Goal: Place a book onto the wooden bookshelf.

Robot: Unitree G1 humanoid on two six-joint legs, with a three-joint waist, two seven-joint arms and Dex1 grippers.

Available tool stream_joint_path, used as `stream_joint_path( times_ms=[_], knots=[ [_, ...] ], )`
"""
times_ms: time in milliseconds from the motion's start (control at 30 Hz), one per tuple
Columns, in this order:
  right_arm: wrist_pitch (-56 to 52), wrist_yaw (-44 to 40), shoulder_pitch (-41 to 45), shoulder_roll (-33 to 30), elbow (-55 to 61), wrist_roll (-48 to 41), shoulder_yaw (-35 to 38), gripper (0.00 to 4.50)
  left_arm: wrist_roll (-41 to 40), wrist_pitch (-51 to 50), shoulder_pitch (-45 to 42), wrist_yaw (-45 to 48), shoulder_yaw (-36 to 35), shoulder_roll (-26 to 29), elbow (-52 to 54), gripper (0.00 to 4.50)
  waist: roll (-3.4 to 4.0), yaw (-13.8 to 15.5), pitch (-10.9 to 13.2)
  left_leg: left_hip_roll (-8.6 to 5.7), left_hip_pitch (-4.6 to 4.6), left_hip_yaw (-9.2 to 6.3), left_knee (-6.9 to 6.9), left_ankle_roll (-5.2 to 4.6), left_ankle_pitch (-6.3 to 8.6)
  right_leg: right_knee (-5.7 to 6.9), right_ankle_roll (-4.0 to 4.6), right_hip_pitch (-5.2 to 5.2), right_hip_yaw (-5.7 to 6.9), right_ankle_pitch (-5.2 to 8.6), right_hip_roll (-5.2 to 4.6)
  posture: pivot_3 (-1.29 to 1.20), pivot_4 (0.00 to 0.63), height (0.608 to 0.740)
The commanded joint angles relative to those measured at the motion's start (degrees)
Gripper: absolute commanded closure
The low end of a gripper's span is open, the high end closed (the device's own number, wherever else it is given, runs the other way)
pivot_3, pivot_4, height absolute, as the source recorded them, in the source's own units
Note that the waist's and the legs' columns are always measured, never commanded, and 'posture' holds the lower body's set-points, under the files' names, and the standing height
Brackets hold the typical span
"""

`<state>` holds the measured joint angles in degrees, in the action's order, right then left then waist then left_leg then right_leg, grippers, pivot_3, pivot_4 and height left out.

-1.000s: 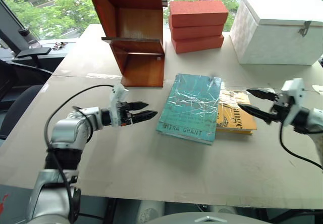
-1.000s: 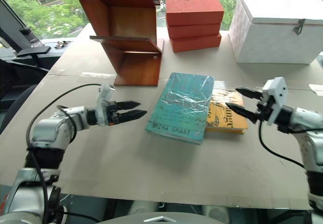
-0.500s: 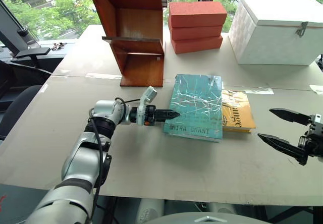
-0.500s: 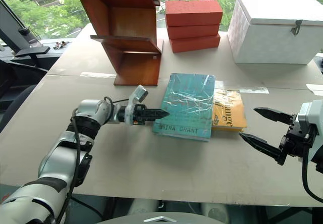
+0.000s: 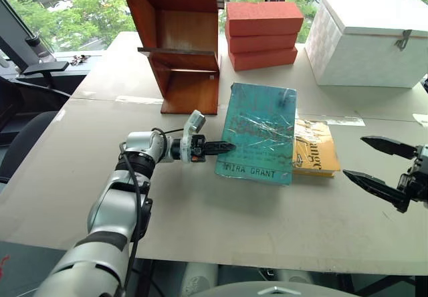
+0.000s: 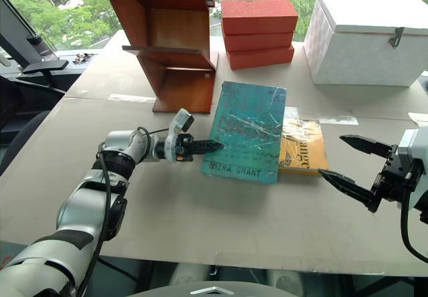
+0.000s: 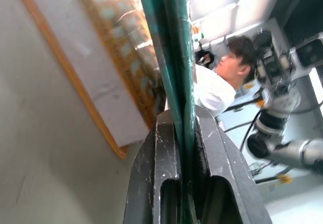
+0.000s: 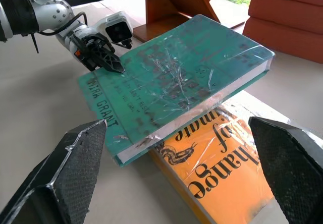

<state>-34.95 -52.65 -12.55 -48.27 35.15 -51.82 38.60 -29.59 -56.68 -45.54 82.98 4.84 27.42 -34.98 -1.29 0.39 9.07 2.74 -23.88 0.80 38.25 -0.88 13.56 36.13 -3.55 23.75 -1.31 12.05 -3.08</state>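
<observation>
Head views: the book (image 5: 257, 133) is held up off the bench (image 5: 200, 203) before the bookshelf (image 5: 180, 43), partly over a yellow book (image 5: 315, 148). Left wrist view: the left pincer (image 7: 185, 128) is clamped on the teal cover's edge. Right wrist view: the right pincer (image 8: 186, 158) gapes wide, holding nothing

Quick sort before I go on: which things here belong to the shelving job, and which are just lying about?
In the job:
- teal book, cover edge pinched by the shut left gripper
- wooden bookshelf
- right gripper, open, clear of the books

Lying about:
- yellow-orange book, partly under the teal one
- red-orange blocks
- white chest
</observation>
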Motion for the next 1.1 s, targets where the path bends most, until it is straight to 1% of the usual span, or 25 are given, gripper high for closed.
stream_joint_path(
  times_ms=[33, 100, 167, 233, 300, 333, 367, 433, 467, 533, 600, 700, 767, 867, 933, 1000, 1100],
  knots=[
    [0.86, 1.73, 4.89, -0.69, -2.56, -2.15, 0.78, 0.00, -0.88, 10.72, -0.11, -7.93, -5.40, -0.94, 22.63, 4.46, -0.03, 0.38, 0.04, 0.00, -0.02, 0.00, 0.00, 0.00, 0.00, -0.01, 0.00, 0.01, -0.01, 0.00, 0.00, 0.00, 0.150, 0.740],
    [0.67, 2.61, 8.83, -0.67, -4.67, -2.93, -0.56, 0.00, 4.04, 21.30, -1.85, -13.73, -4.91, -2.05, 31.37, 4.46, -0.03, 0.72, 0.04, -0.03, -0.05, 0.00, 0.02, 0.00, 0.00, -0.07, -0.01, -0.02, -0.01, -0.01, -0.01, 0.00, 0.150, 0.740],
    [0.50, 2.84, 11.44, -0.71, -6.15, -3.14, -1.72, 0.00, 9.03, 29.86, -3.60, -16.64, -2.82, -1.85, 35.59, 4.46, -0.04, 0.72, 0.05, -0.05, -0.04, 0.00, 0.03, 0.00, 0.00, -0.11, -0.01, -0.07, -0.02, -0.01, -0.01, 0.00, 0.150, 0.740],
    [0.60, 2.59, 13.73, -0.88, -7.63, -2.71, -3.17, 0.00, 15.74, 40.50, -6.00, -19.08, -0.05, -1.16, 37.09, 4.46, -0.03, 0.70, 0.04, -0.10, -0.02, 0.01, 0.05, 0.00, 0.00, -0.15, -0.02, -0.13, -0.10, -0.02, 0.00, 0.00, 0.150, 0.740],
    [0.49, 3.03, 17.42, -0.60, -9.40, -3.51, -4.64, 0.00, 26.38, 53.70, -10.57, -24.85, 2.91, 0.83, 35.21, 4.46, -0.03, 0.52, 0.04, -0.13, 0.04, 0.05, 0.03, 0.00, 0.00, -0.18, -0.02, -0.16, -0.18, -0.01, 0.00, 0.00, 0.150, 0.740],
    [0.40, 3.17, 18.58, -0.49, -9.92, -3.84, -5.01, 0.00, 29.58, 57.85, -11.92, -26.78, 3.79, 1.57, 34.01, 4.46, -0.01, 0.46, 0.06, -0.13, 0.04, 0.06, 0.03, 0.00, 0.00, -0.18, -0.03, -0.17, -0.20, -0.02, 0.01, 0.00, 0.150, 0.740],
    [0.27, 3.45, 20.24, -0.35, -10.58, -4.43, -5.43, 0.00, 36.09, 63.83, -14.18, -31.11, 5.25, 3.77, 31.45, 4.46, 0.00, 0.36, 0.05, -0.17, 0.05, 0.07, 0.03, 0.00, -0.01, -0.18, -0.03, -0.17, -0.26, -0.02, 0.03, 0.00, 0.150, 0.740],
    [0.06, 3.83, 22.10, -0.24, -11.24, -5.02, -5.90, 0.00, 42.89, 69.42, -16.64, -36.21, 6.56, 6.27, 27.63, 4.46, 0.01, 0.24, 0.05, -0.15, 0.08, 0.09, 0.00, 0.00, 0.00, -0.18, -0.04, -0.16, -0.30, -0.02, 0.08, 0.00, 0.150, 0.740],
    [-0.09, 4.46, 23.65, 0.08, -11.73, -5.83, -6.11, 0.00, 47.43, 71.09, -18.17, -39.08, 7.36, 8.60, 25.44, 4.46, 0.03, 0.14, 0.06, -0.15, 0.12, 0.09, -0.02, 0.00, 0.00, -0.18, -0.04, -0.16, -0.32, -0.02, 0.08, 0.00, 0.150, 0.740],
    [-0.52, 5.86, 26.19, 0.76, -12.40, -7.44, -6.28, 0.00, 53.17, 72.30, -20.04, -42.48, 8.41, 11.87, 22.01, 4.46, 0.05, -0.02, 0.06, -0.09, 0.13, 0.09, -0.07, -0.01, -0.01, -0.17, -0.07, -0.13, -0.33, -0.03, 0.16, 0.00, 0.150, 0.740],
    [-0.86, 6.80, 27.57, 1.14, -12.70, -8.31, -6.40, 0.00, 57.05, 73.04, -20.72, -44.30, 9.45, 14.03, 19.66, 4.46, 0.01, 0.07, 0.09, -0.06, 0.12, 0.08, -0.12, 0.00, 0.00, -0.17, -0.27, -0.13, -0.30, -0.13, 0.16, 0.00, 0.150, 0.740],
    [-1.08, 7.84, 28.68, 1.65, -13.11, -8.81, -6.58, 0.00, 62.40, 72.64, -20.53, -45.66, 11.22, 16.77, 16.15, 4.46, 0.02, 0.29, 0.10, -0.05, 0.04, 0.11, -0.12, 0.00, 0.00, -0.20, -0.32, -0.08, -0.31, -0.13, 0.18, 0.00, 0.150, 0.740],
    [-1.11, 8.02, 28.64, 1.70, -13.06, -8.93, -6.74, 0.00, 64.45, 71.41, -19.99, -45.29, 11.91, 17.86, 14.99, 4.46, 0.00, 0.61, 0.11, -0.05, -0.01, 0.11, -0.12, 0.00, 0.00, -0.20, -0.35, -0.07, -0.29, -0.11, 0.17, 0.00, 0.150, 0.740],
    [-1.04, 8.44, 28.30, 1.82, -12.61, -9.09, -7.02, 0.00, 65.14, 68.36, -18.81, -44.80, 11.07, 18.66, 14.33, 4.46, 0.00, 0.57, 0.11, -0.05, -0.04, 0.13, -0.12, 0.00, 0.00, -0.23, -0.37, -0.05, -0.30, -0.10, 0.16, 0.00, 0.150, 0.740],
    [-0.97, 8.45, 27.94, 1.73, -12.58, -9.21, -6.85, 0.00, 66.46, 65.90, -17.76, -43.90, 11.10, 20.12, 14.10, 4.46, 0.00, 0.41, 0.11, -0.05, -0.04, 0.12, -0.09, 0.00, 0.00, -0.20, -0.37, -0.05, -0.30, -0.10, 0.15, 0.00, 0.150, 0.740],
    [-0.87, 8.33, 27.49, 1.60, -12.75, -9.20, -6.51, 0.00, 67.78, 64.14, -16.97, -43.59, 11.22, 21.58, 14.00, 4.46, 0.01, 0.17, 0.10, -0.05, 0.05, 0.13, -0.09, 0.00, 0.00, -0.12, -0.37, -0.07, -0.30, -0.10, 0.16, 0.00, 0.150, 0.740],
    [-0.57, 8.09, 26.79, 1.55, -12.88, -8.99, -6.38, 0.00, 67.76, 61.71, -16.35, -43.38, 10.63, 22.08, 15.45, 4.46, 0.01, -0.09, 0.10, -0.02, 0.18, 0.14, -0.06, -0.01, 0.00, 0.15, -0.36, -0.06, -0.32, -0.09, 0.18, 0.00, 0.150, 0.740]
  ],
)
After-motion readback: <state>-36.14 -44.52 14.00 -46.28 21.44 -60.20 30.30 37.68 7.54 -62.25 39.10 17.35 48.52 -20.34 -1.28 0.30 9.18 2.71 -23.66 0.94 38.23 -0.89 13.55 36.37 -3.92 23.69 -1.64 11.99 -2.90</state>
